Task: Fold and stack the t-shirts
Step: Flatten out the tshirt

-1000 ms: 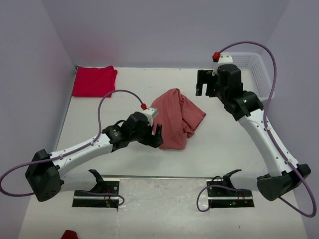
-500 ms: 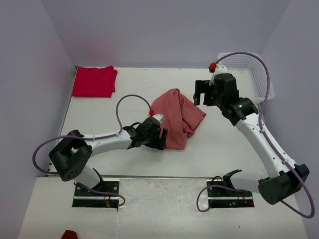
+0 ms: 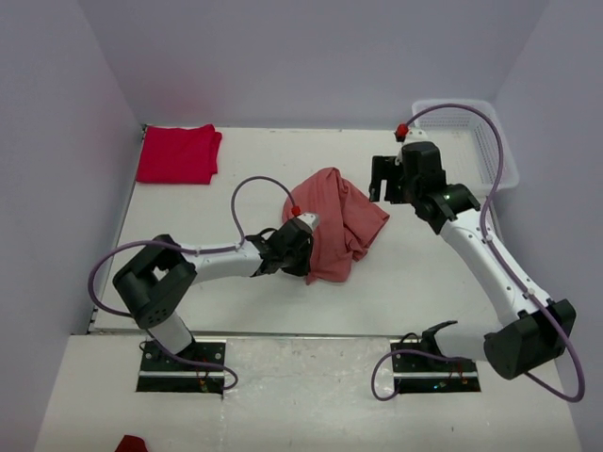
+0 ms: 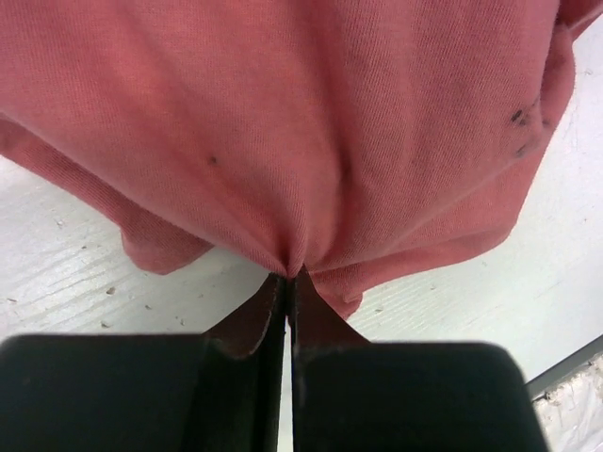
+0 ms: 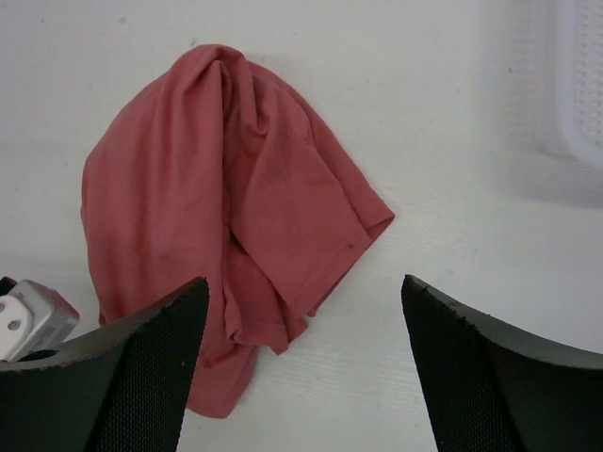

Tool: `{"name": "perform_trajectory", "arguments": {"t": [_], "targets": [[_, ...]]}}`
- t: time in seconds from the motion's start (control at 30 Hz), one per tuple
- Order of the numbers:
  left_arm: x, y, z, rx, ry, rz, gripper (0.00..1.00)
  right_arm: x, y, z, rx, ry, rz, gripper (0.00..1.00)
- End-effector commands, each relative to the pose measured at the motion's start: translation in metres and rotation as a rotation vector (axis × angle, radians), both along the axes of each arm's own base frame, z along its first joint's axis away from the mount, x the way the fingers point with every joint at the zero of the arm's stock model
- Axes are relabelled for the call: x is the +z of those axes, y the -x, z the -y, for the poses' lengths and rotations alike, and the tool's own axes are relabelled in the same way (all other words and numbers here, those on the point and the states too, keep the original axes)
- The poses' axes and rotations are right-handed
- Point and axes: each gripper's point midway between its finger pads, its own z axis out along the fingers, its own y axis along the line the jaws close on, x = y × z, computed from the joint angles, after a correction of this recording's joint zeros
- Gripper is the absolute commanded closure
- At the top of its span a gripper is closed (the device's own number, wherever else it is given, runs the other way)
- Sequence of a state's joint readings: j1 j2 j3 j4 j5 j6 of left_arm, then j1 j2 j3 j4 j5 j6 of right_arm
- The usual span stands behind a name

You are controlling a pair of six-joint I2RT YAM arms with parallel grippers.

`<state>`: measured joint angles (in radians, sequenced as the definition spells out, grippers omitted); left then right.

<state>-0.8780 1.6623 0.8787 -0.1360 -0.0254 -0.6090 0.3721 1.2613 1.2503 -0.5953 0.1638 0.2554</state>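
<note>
Pink shirt [image 3: 339,221] [image 4: 311,122] [image 5: 217,217] crumpled in heap at centre of table [image 3: 236,160]; sleeves and collar lost in folds. Left gripper [image 3: 303,256] [image 4: 287,278] tips at cloth edge from above. Wrist view: jaws pressed together, pinching pleat of pink shirt. Left arm lies low, elbow doubled back near base. Right gripper [image 3: 382,179] [image 5: 301,282] raised over table beside heap, fingers spread wide, holding nothing. Basket [image 3: 490,141] [image 5: 584,85] cut off in right wrist view. Red shirt [image 3: 177,153] folded flat, far-left corner.
</note>
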Motion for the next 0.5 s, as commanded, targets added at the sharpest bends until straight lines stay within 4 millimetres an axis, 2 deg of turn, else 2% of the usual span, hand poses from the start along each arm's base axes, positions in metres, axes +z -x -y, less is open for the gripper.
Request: {"name": "perform_trajectory", "arguments": {"t": [0.0,0.03,0.07,0.1,0.13,0.17,0.27,0.37,0.43,0.47], "targets": [[0.032,-0.013,0.008,0.014,0.051,0.067,1.0,-0.022,-0.007,-0.003,-0.031,-0.017,-0.081,0.17],[0.035,-0.013,0.005,0.022,0.046,0.073,1.0,-0.039,-0.009,-0.006,-0.034,-0.01,-0.137,0.16],[0.048,-0.014,0.004,0.032,0.058,0.096,1.0,-0.047,-0.006,-0.007,-0.029,-0.005,-0.183,0.16],[0.058,-0.015,-0.004,0.049,0.046,0.118,1.0,-0.064,-0.004,-0.014,-0.008,-0.005,-0.257,0.16],[0.056,-0.015,-0.008,0.055,0.028,0.116,1.0,-0.065,-0.004,-0.015,-0.01,-0.017,-0.261,0.16],[0.066,-0.015,-0.013,0.067,0.023,0.135,1.0,-0.084,-0.004,-0.017,-0.01,-0.003,-0.325,0.19],[0.083,-0.016,-0.019,0.079,0.023,0.16,1.0,-0.111,-0.003,-0.027,-0.006,-0.025,-0.431,0.27],[0.096,-0.017,-0.021,0.085,0.036,0.179,1.0,-0.119,-0.002,-0.043,0.032,-0.099,-0.436,0.35],[0.097,-0.017,-0.021,0.088,0.038,0.182,1.0,-0.124,0.005,-0.051,0.059,-0.134,-0.449,0.37],[0.097,-0.016,-0.021,0.085,0.037,0.18,1.0,-0.124,0.005,-0.054,0.068,-0.143,-0.444,0.41]]}}
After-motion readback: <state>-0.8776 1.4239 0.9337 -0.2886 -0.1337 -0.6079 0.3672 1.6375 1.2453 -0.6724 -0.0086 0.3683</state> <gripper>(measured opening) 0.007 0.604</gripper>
